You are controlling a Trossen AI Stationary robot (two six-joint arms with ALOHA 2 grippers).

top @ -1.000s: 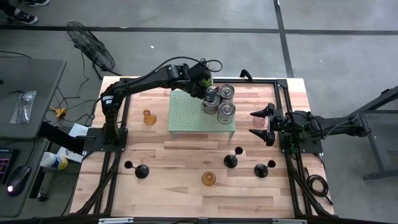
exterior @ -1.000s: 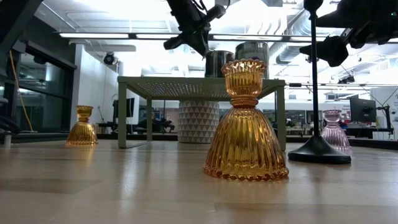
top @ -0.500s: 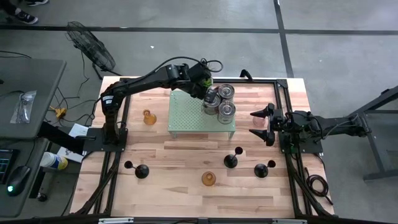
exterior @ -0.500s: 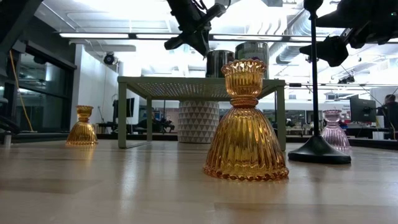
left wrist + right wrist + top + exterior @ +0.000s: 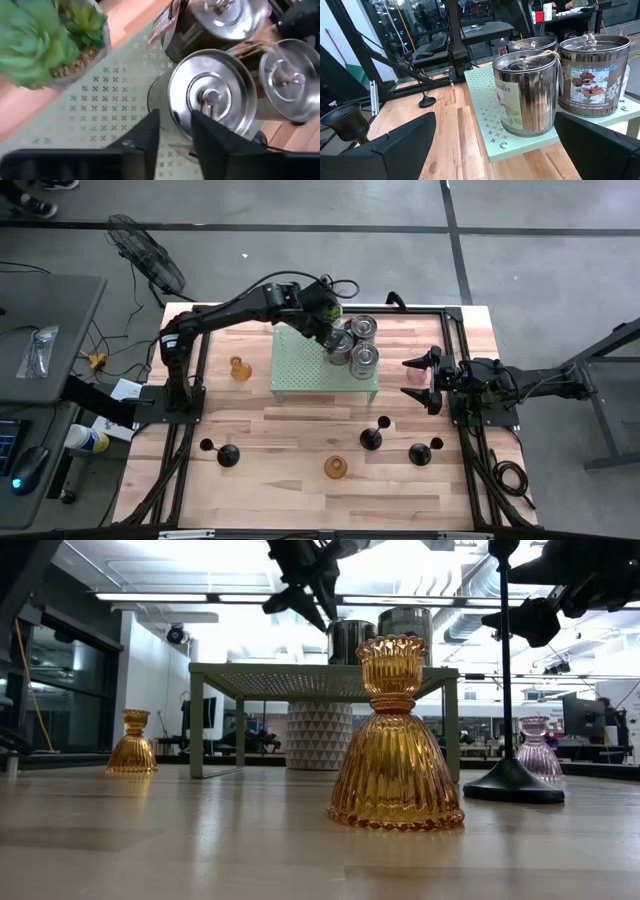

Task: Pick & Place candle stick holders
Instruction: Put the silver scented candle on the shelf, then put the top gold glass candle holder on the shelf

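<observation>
Three silvery tins stand on the pale green perforated stand (image 5: 305, 365); the nearest one (image 5: 210, 95) shows its round lid in the left wrist view. My left gripper (image 5: 175, 117) hangs open over that tin (image 5: 342, 346), slanting down, one finger on either side of the lid's rim. Amber glass holders (image 5: 239, 368) (image 5: 395, 740) and black holders (image 5: 371, 438) (image 5: 229, 455) stand on their bases on the table. My right gripper (image 5: 422, 380) waits open at the table's right edge. My left gripper stands with its two fingers (image 5: 145, 135) astride the rim of the tin's lid (image 5: 172, 107), coming from above and slanting down. I cannot tell whether either finger touches the lid. The tin stands upright on the stand.
A green spiky potted plant (image 5: 45, 40) sits at the stand's far edge beside my left gripper. A pinkish glass holder (image 5: 535, 750) stands near my right gripper. Another black holder (image 5: 420, 452) is at the near right. An amber glass holder and black holders stand between the stand and the table's near edge.
My left gripper has opened: in the low view its fingertips, together half a second ago, now stand apart. It has also rolled a little about its own axis while staying in place over the tins. The tins have not moved.
</observation>
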